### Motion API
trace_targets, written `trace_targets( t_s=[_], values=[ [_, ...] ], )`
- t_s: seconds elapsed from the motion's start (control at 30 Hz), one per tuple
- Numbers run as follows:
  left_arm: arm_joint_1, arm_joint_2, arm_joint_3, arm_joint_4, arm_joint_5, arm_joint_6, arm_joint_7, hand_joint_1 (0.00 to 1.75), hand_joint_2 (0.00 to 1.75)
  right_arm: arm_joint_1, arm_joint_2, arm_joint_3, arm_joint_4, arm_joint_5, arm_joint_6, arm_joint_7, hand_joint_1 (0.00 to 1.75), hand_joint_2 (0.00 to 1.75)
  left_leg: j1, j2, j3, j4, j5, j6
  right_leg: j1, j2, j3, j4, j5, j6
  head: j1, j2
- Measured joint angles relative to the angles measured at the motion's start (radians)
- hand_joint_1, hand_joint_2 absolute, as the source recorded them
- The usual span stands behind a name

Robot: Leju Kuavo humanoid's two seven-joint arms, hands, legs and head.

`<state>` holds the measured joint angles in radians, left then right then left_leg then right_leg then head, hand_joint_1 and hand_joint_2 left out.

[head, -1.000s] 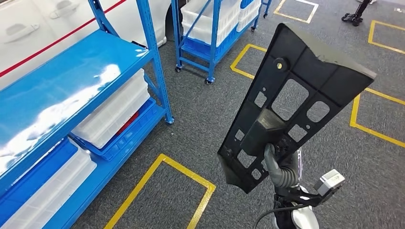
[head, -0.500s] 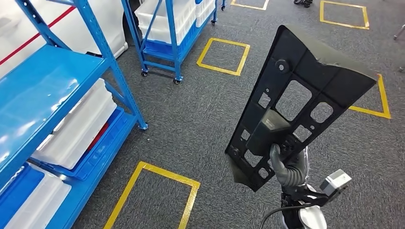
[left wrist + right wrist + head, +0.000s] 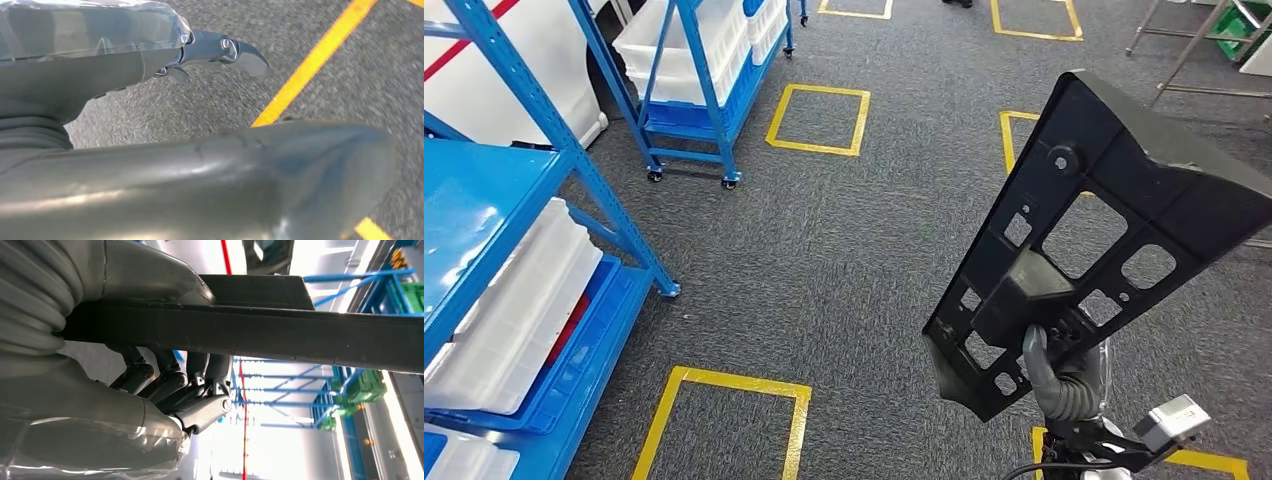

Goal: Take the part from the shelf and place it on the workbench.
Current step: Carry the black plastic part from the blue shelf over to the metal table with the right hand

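Closest in, the robot's right hand [image 3: 1056,375] grips the lower end of a flat black plastic panel pierced with rectangular cut-outs [image 3: 1096,225], thumb laid on its near face. From the right wrist, the dark fingers [image 3: 197,385] curl against one side of the panel's edge [image 3: 280,330] while the grey thumb presses the other, so the panel is clamped between them. The panel stands nearly upright, tilted away, raised above the floor and well apart from the shelving.

The left hand [image 3: 150,60] hangs over grey carpet [image 3: 350,100] crossed by a yellow tape line [image 3: 312,62]. It holds nothing; a dark fingertip juts out straight, but I cannot tell how the other fingers lie.

Beneath the panel, the carpet carries a yellow taped rectangle [image 3: 724,382] near the robot. To the left stands a blue metal shelf rack [image 3: 519,215] with long white plastic bins [image 3: 504,310] on its lower levels.

Farther off, a second blue rack on small castors [image 3: 694,95] carries more white bins, with another yellow taped square [image 3: 819,120] beside it. At the far right, metal frame legs [image 3: 1194,45] stand on the carpet.
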<state>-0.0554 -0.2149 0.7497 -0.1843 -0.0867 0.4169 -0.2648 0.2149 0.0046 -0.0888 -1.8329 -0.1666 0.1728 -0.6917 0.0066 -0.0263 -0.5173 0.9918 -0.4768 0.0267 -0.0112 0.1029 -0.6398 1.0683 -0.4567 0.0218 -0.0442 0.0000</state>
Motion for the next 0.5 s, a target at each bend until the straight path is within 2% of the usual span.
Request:
trace_targets(
  t_s=[0.07,0.1,0.13,0.17,0.2,0.23,0.27,0.3,0.33,0.37,0.43,0.47,0.5],
  values=[
    [0.004,0.000,-0.006,0.000,-0.007,-0.002,0.000,0.00,0.00,0.008,0.005,-0.015,-0.012,0.006,0.001,0.000,1.75,1.75,-0.003,0.031,-0.001,-0.005,0.005,0.007,0.002,-0.067,-0.056,0.116,-0.065,0.004,0.000,0.000],
    [0.006,0.001,-0.008,0.000,-0.009,-0.002,0.000,0.00,0.00,0.012,0.008,-0.021,-0.015,0.008,0.002,0.000,1.75,1.75,-0.005,0.047,-0.002,-0.005,0.004,0.008,0.000,-0.084,-0.086,0.179,-0.092,0.006,0.000,0.000],
    [0.008,0.002,-0.010,0.000,-0.012,-0.005,0.000,0.00,0.00,0.018,0.011,-0.026,-0.018,0.008,0.002,0.000,1.75,1.75,-0.007,0.063,-0.003,-0.004,0.003,0.008,-0.002,-0.093,-0.103,0.218,-0.102,0.009,0.000,0.000],
    [0.008,0.003,-0.013,0.000,-0.015,-0.008,0.000,0.00,0.00,0.025,0.014,-0.033,-0.021,0.009,0.002,0.000,1.75,1.75,-0.007,0.077,-0.003,-0.004,0.002,0.007,-0.004,-0.098,-0.103,0.223,-0.094,0.010,0.000,0.000],
    [0.008,0.003,-0.017,0.000,-0.020,-0.013,-0.001,0.00,0.00,0.032,0.016,-0.041,-0.025,0.010,0.003,0.000,1.75,1.75,-0.007,0.091,-0.002,-0.003,0.000,0.006,-0.006,-0.105,-0.083,0.190,-0.072,0.011,0.000,0.000],
    [0.007,0.004,-0.021,0.000,-0.025,-0.017,-0.001,0.00,0.00,0.038,0.019,-0.050,-0.031,0.010,0.004,0.000,1.75,1.75,-0.007,0.104,-0.001,-0.002,-0.003,0.003,-0.007,-0.120,-0.045,0.124,-0.041,0.011,0.000,0.000],
    [0.007,0.005,-0.025,0.000,-0.029,-0.022,-0.002,0.00,0.00,0.044,0.022,-0.060,-0.039,0.011,0.007,0.000,1.75,1.75,-0.009,0.115,0.002,-0.001,-0.007,-0.001,-0.004,-0.146,-0.004,0.054,-0.018,0.009,0.000,0.000],
    [0.006,0.006,-0.028,0.000,-0.033,-0.026,-0.003,0.00,0.00,0.049,0.027,-0.069,-0.048,0.011,0.011,0.000,1.75,1.75,-0.011,0.125,0.004,0.001,-0.012,-0.006,-0.002,-0.168,0.027,-0.002,-0.002,0.005,0.000,0.000],
    [0.006,0.007,-0.030,0.000,-0.036,-0.030,-0.003,0.00,0.00,0.054,0.033,-0.078,-0.057,0.012,0.014,0.000,1.75,1.75,-0.013,0.135,0.007,0.003,-0.016,-0.012,0.001,-0.182,0.045,-0.036,0.004,-0.001,0.000,0.000],
    [0.005,0.008,-0.032,-0.001,-0.039,-0.033,-0.003,0.00,0.00,0.061,0.039,-0.087,-0.065,0.015,0.019,-0.001,1.75,1.75,-0.015,0.145,0.011,0.003,-0.020,-0.018,0.005,-0.184,0.049,-0.045,0.001,-0.007,0.000,0.000],
    [0.003,0.010,-0.037,-0.002,-0.041,-0.037,-0.002,0.00,0.00,0.079,0.054,-0.103,-0.083,0.027,0.027,-0.002,1.75,1.75,-0.013,0.158,0.017,0.004,-0.028,-0.030,0.004,-0.156,0.047,-0.048,0.004,-0.018,0.000,0.000],
    [0.001,0.011,-0.039,-0.003,-0.041,-0.037,-0.001,0.00,0.00,0.088,0.062,-0.111,-0.092,0.034,0.031,-0.003,1.75,1.75,-0.010,0.142,0.016,0.014,-0.038,-0.036,0.002,-0.144,0.047,-0.050,0.006,-0.024,0.000,0.000],
    [0.001,0.012,-0.040,-0.003,-0.041,-0.038,0.001,0.00,0.00,0.094,0.071,-0.117,-0.101,0.041,0.036,-0.003,1.75,1.75,-0.008,0.115,0.007,0.040,-0.058,-0.041,0.000,-0.131,0.047,-0.052,0.009,-0.031,0.000,0.000]
  ],
)
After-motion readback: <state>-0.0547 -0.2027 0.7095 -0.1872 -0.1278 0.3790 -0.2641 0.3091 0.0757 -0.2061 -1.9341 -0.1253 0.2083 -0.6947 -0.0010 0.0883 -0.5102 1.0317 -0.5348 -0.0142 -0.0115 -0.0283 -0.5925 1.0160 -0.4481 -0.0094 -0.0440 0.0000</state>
